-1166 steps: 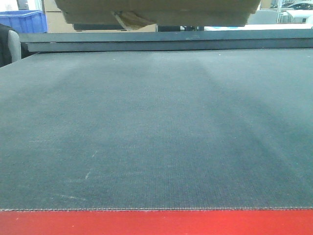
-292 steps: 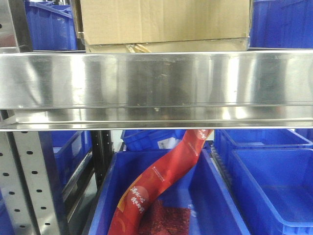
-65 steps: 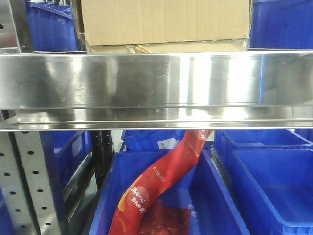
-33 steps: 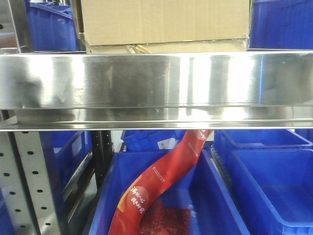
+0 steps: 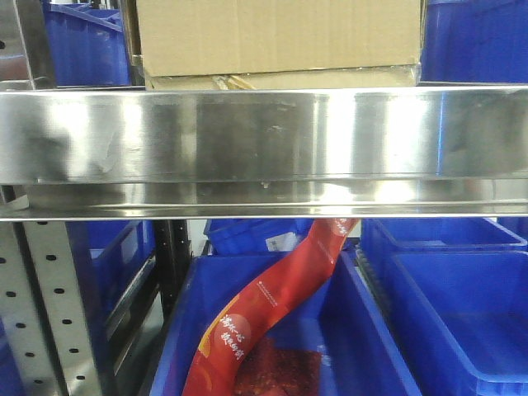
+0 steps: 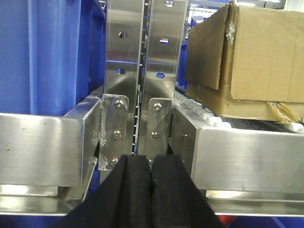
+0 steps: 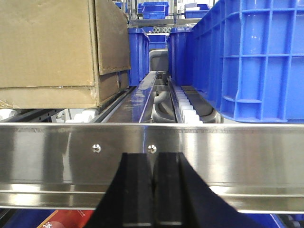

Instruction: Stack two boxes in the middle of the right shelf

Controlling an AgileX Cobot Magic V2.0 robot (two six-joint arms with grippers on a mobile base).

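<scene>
The large brown cardboard box [image 5: 272, 37] sits on top of the wide flat thin box [image 5: 346, 79] on the steel rack's middle level, behind the shiny front rail [image 5: 264, 136]. In the left wrist view the large box [image 6: 266, 52] and the flat box [image 6: 237, 102] with its yellowish tape scrap [image 6: 284, 111] are to the upper right. My left gripper [image 6: 152, 160] is shut and empty in front of the perforated uprights [image 6: 142, 71]. In the right wrist view the stack [image 7: 47, 42] is at the upper left. My right gripper [image 7: 153, 157] is shut and empty before the rail [image 7: 213, 161].
Blue plastic crates stand beside the stack on the shelf [image 7: 256, 57] [image 6: 57, 52] and on the level below [image 5: 445, 313]. One lower crate [image 5: 190, 313] holds a red printed banner [image 5: 272, 305]. A perforated steel upright [image 5: 58, 305] is at the lower left.
Long ago the view showed a grey felt surface with the boxes overhead; now it shows the steel rack with both boxes on it. Over the last second only reflections on the rail shift.
</scene>
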